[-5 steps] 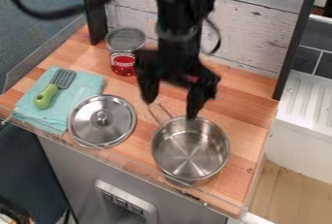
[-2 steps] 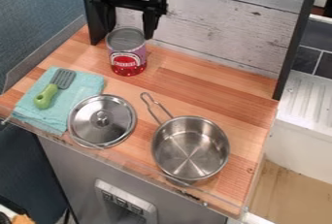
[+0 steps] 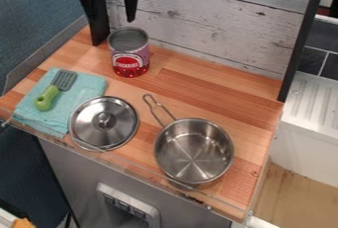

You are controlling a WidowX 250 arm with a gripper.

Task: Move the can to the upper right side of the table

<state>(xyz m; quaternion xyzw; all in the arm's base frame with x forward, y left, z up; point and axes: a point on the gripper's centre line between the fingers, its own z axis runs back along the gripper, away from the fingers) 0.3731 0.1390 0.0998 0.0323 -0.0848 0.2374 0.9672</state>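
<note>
Red can [image 3: 129, 57] stands below the spread claw [image 3: 111, 18] (slightly right of centre), apart

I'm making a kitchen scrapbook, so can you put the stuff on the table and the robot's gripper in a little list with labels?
Can: upright, upper left of the table
Gripper: near the can's top, open, holding nothing
Spatula: green handle, lying on the blue cloth
Lid: knob up, between cloth and pot
Pot: empty, handle toward the upper left
Job: can not yet at upper right
</note>
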